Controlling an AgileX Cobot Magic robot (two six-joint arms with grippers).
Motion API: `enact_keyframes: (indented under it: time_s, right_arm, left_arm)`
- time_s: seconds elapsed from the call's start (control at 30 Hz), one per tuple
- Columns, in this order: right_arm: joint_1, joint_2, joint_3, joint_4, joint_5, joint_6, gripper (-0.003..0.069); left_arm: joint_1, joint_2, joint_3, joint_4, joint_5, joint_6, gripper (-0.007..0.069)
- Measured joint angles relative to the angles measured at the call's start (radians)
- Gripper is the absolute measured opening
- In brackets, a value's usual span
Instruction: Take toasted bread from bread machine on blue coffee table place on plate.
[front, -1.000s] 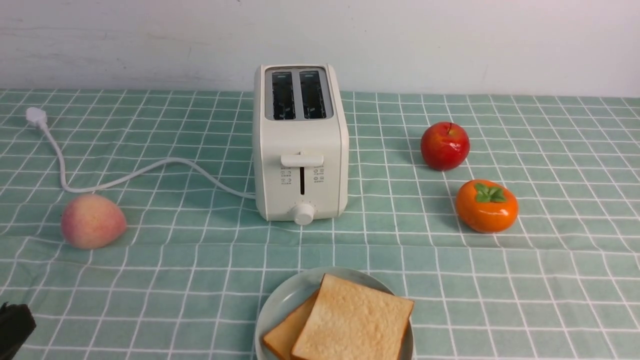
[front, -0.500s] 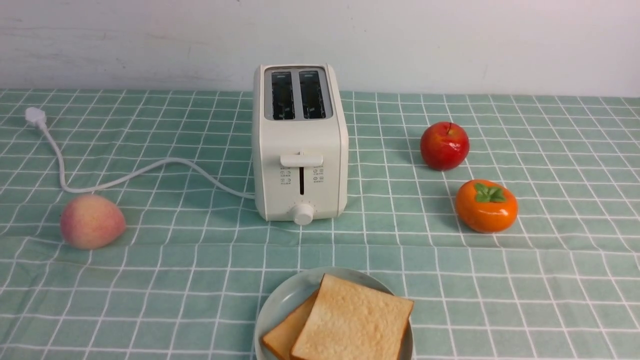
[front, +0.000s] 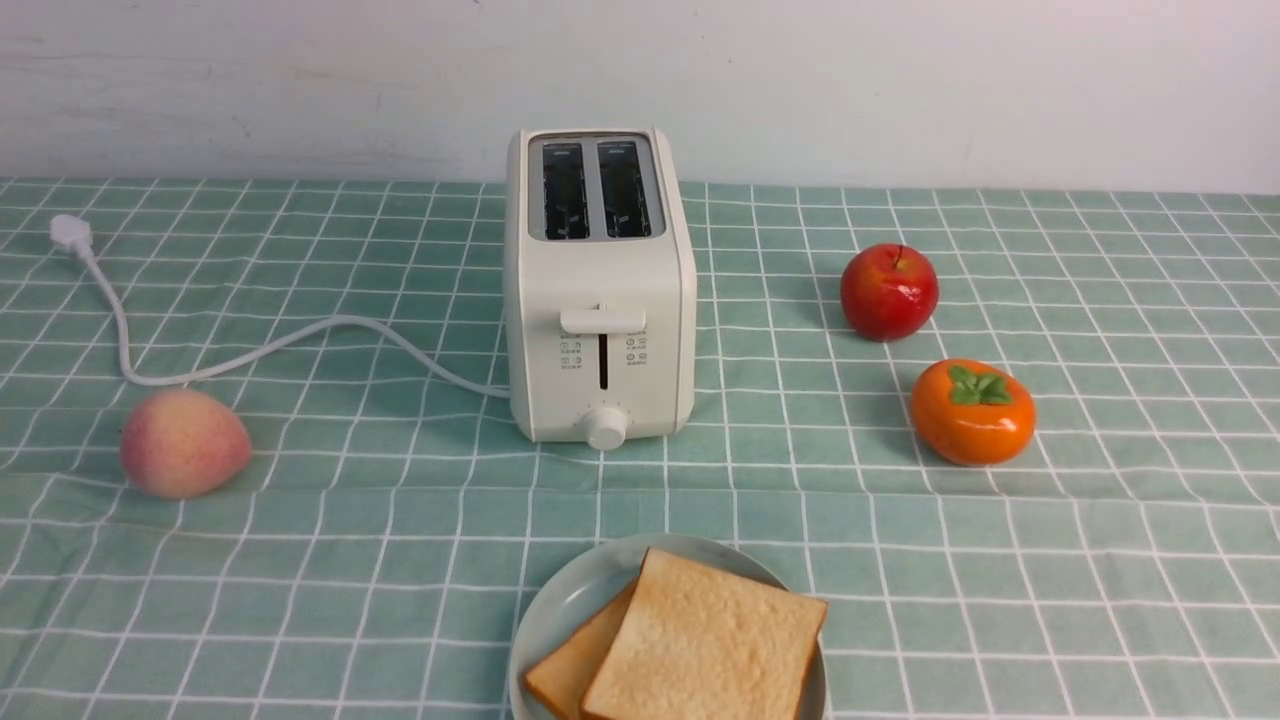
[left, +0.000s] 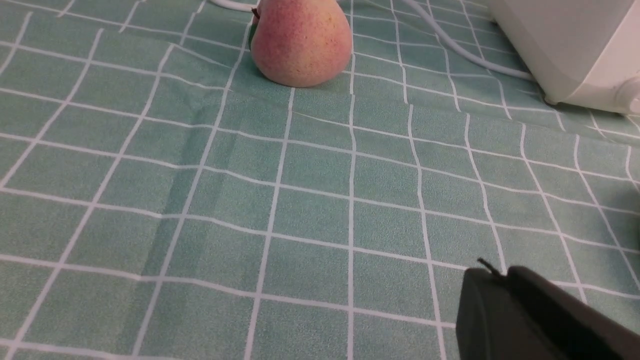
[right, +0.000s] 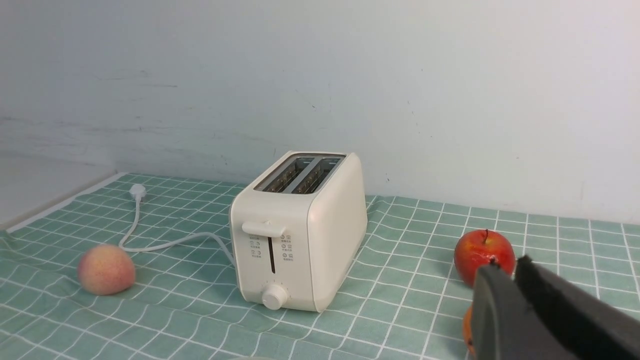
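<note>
The left gripper (left: 502, 280) hangs low over bare cloth. Its jaws are together and hold nothing. From its wrist camera, a peach (front: 185, 443) lies ahead and the toaster (front: 600, 290) shows only as a corner off to one side. In the front view the peach sits at the left of the table (front: 400, 520), with the white cord (front: 300, 340) looping behind it to the toaster in the middle.

Both toaster slots look dark and empty. The toast (front: 700, 640) lies on the plate (front: 575, 600), straight in front of the toaster at the near edge. The two square slices lie flat, the upper one overlapping the lower, with their corners turned diagonally, so there is no real long axis. I judge that both slices are left to lift.

To the right, an apple (front: 889, 291) and a persimmon (front: 972, 412) stand well apart from the plate. The right gripper (right: 515, 267) is held higher, looking across at the toaster's front corner. Its jaws are also together and hold nothing.

Neither arm shows in the front view, and neither wrist camera shows the toast. The plate sits about midway between the sides, so I cannot tell which arm is nearer. Bare cloth flanks the plate on both sides. The only tight spot is the plate's near rim, which runs out of view at the bottom.
</note>
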Motion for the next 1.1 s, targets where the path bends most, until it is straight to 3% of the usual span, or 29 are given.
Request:
enact_keyframes:
  time_s: [0.53,0.93,1.1]
  right_arm:
    - [-0.013,-0.017,0.017,-0.014,0.006,-0.005,0.0079]
    - [-0.406,-0.098,0.441,-0.046,0.017,-0.008,0.0092]
    - [-0.429,-0.156,0.542,-0.045,-0.023,-0.008,0.0099]
  left_arm:
    - [0.0,0.0,0.0,0.0,0.002,0.0,0.005]
    - [0.0,0.0,0.0,0.0,0.002,0.0,0.0065]
    - [0.0,0.0,0.0,0.0,0.006,0.0,0.0071]
